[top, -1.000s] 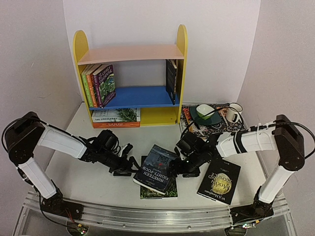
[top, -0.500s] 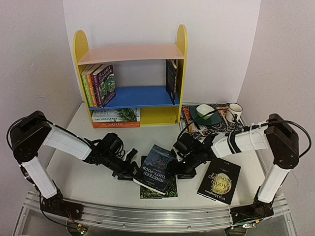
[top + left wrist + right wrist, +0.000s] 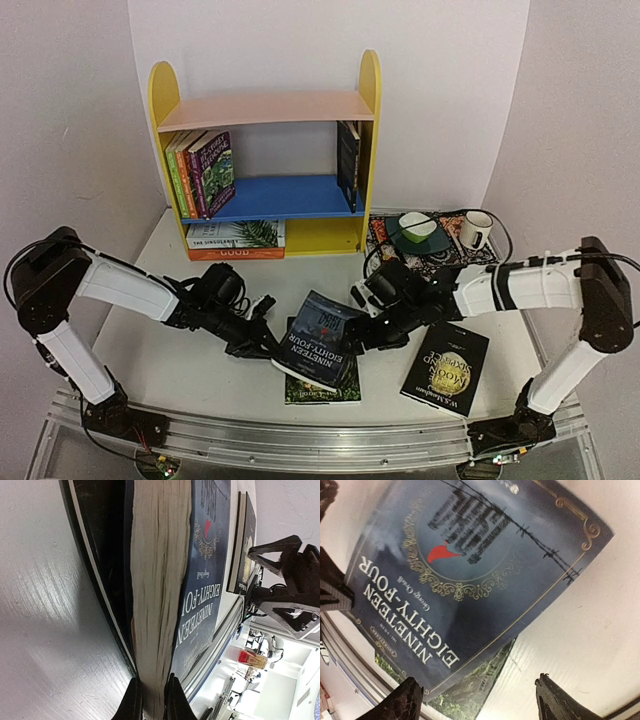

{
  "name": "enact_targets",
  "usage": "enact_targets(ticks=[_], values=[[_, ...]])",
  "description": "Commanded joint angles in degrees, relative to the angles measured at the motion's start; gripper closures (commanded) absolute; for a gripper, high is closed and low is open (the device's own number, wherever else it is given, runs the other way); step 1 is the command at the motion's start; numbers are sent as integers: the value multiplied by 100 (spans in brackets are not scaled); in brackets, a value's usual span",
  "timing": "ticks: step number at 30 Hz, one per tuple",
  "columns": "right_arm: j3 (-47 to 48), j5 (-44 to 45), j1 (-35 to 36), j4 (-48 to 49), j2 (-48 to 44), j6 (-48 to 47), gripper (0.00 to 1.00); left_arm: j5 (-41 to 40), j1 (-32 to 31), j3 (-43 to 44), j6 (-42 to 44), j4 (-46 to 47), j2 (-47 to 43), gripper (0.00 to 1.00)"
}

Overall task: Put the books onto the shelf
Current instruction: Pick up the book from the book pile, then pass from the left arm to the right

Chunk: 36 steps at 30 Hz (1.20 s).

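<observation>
The shelf (image 3: 170, 110) stands at the back, with several books (image 3: 200, 172) upright on its blue board, one dark book (image 3: 348, 160) at the right, and books lying flat (image 3: 235, 240) on the base. A dark blue Nineteen Eighty-Four book (image 3: 320, 338) (image 3: 470, 570) lies tilted on a green-covered book (image 3: 322, 393) (image 3: 475, 692). My left gripper (image 3: 264, 345) (image 3: 152, 700) is shut on the blue book's page edge (image 3: 160, 580), one finger on each cover. My right gripper (image 3: 376, 325) (image 3: 477, 697) stands open just above the blue book's right side, holding nothing. A black Moon book (image 3: 446, 368) lies flat at the right.
A patterned cloth mat (image 3: 385, 235) at the back right carries a green saucer with a white bowl (image 3: 418, 230) and a mug (image 3: 476, 230). A cable runs across the mat. The metal rail (image 3: 300, 440) lines the table's near edge.
My left gripper has slid in from the left and shut on the blue book's page edge. My right arm has drawn back slightly to the right, its gripper staying open beside the book.
</observation>
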Motion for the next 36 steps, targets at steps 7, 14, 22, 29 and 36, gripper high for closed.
enact_targets(ticks=[7,14,22,29,36], values=[[30,1028,-5,-260,-1788,-3641,8,684,292,224,-443,-24,-1104,100],[-367,-90,-7,735,-1980,-5607,2,951,450,388,-885,-61,-1684,100],[-1360,-213,127,2886,-2168,-7696,2,945,494,429,-1631,-62,-2306,100],[-1300,-643,144,2848,-2044,-8717,5,1154,503,595,-2059,-62,-2704,100],[-1219,-409,187,3373,-1754,-9381,8,1485,506,746,-2334,-62,-3110,98]])
